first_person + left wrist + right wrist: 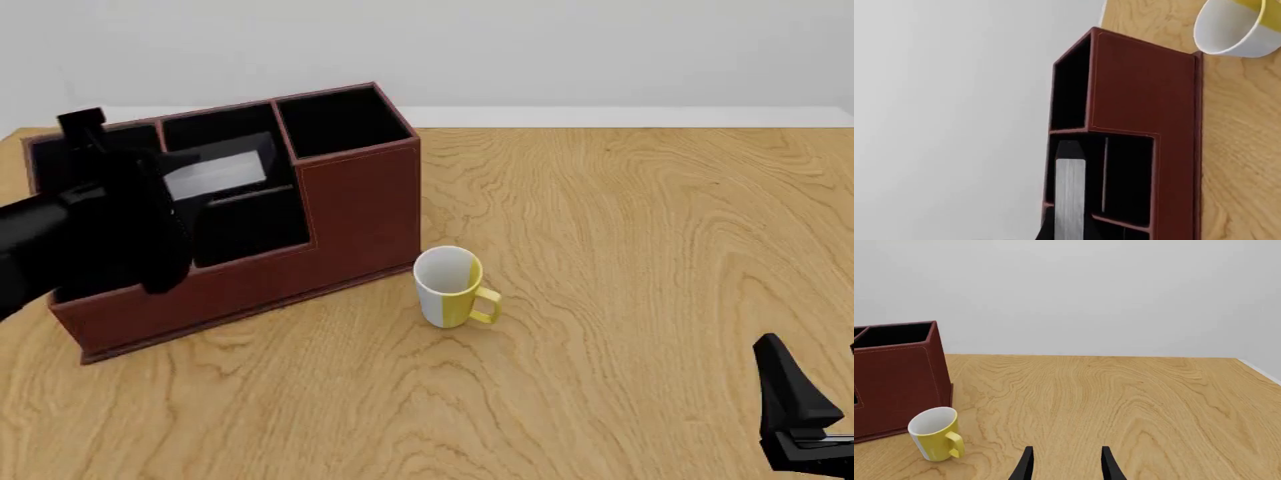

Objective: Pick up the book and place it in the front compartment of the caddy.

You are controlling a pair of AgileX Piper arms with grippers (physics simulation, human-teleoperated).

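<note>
The reddish-brown caddy (354, 215) stands at the table's left; it also shows in the left wrist view (1141, 90) and the right wrist view (894, 380). My left gripper (187, 192) is shut on the black book (220, 173), whose white page edge (1069, 192) faces up. It holds the book tilted over the caddy's low, black-lined compartments, behind the front wall. I cannot tell whether the book touches the caddy. The left gripper (1069, 229) shows only its finger bases beside the book. My right gripper (817, 405) is open and empty at the near right; the right wrist view shows its fingertips (1026, 465) apart.
A white-and-yellow mug (451, 287) stands upright just right of the caddy's front corner; it also shows in the left wrist view (1241, 25) and the right wrist view (934, 435). The wooden table (641, 250) stretches to the right. A pale wall lies behind.
</note>
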